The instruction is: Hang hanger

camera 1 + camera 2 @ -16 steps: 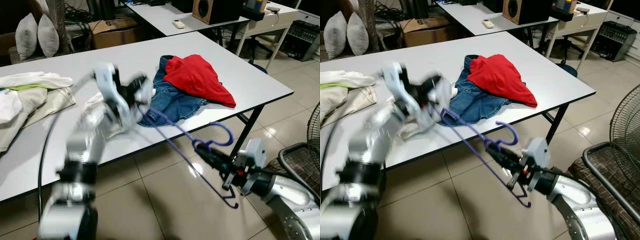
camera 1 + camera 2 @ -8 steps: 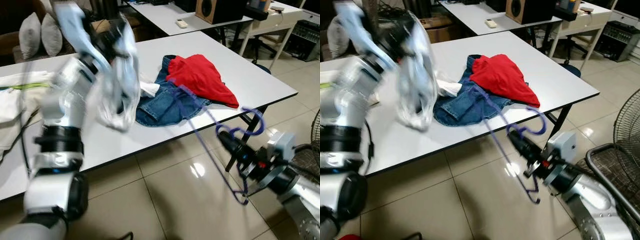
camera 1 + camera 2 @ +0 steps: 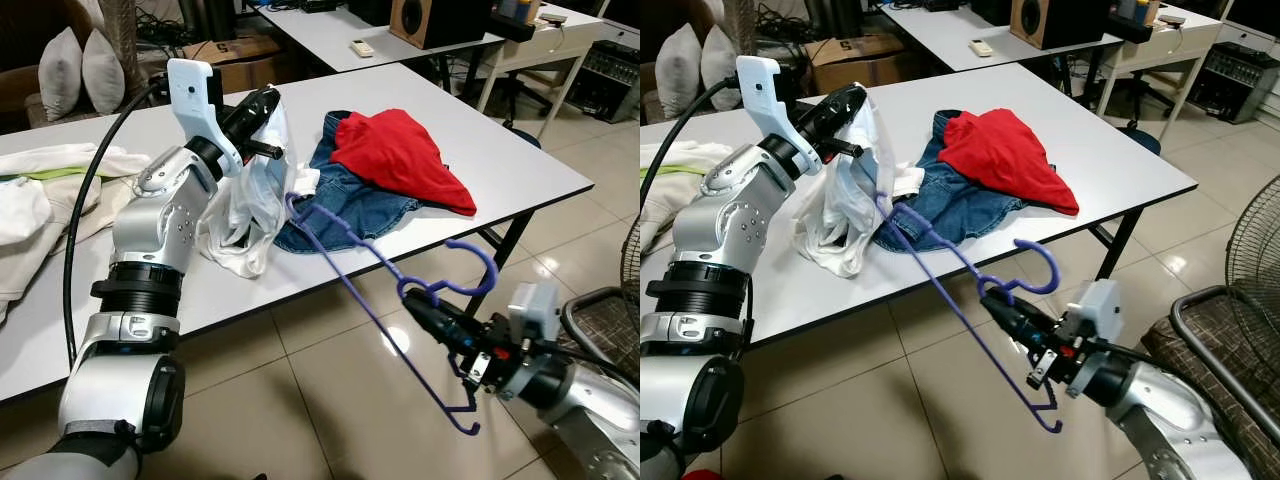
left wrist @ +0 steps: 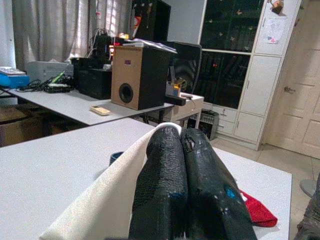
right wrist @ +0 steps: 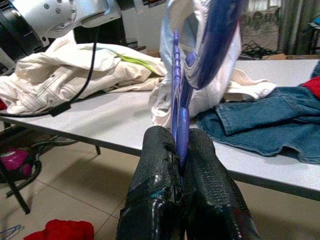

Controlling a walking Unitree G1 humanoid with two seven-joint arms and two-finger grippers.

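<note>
A white garment [image 3: 243,215] hangs from my left gripper [image 3: 266,106], which is shut on its top edge above the white table [image 3: 520,160]; the garment's lower end rests on the table. In the left wrist view the fingertips [image 4: 170,137] press together with white cloth [image 4: 107,205] beside them. My right gripper [image 3: 414,301], out over the floor in front of the table, is shut on the neck of a purple hanger [image 3: 350,265] just below its hook. The hanger's far arm reaches up to the garment's side. The right wrist view shows the hanger [image 5: 180,85] rising from the shut fingers toward the garment.
Blue jeans [image 3: 355,200] and a red shirt [image 3: 400,155] lie on the table right of the garment. Cream clothes [image 3: 50,190] are piled at the table's left. A fan guard [image 3: 600,320] stands on the tiled floor at the right. A second table with a speaker [image 3: 435,20] stands behind.
My left arm has swung up with the white garment and come down a little, steady now. The right gripper has brought the hanger's far arm to the garment's side.
</note>
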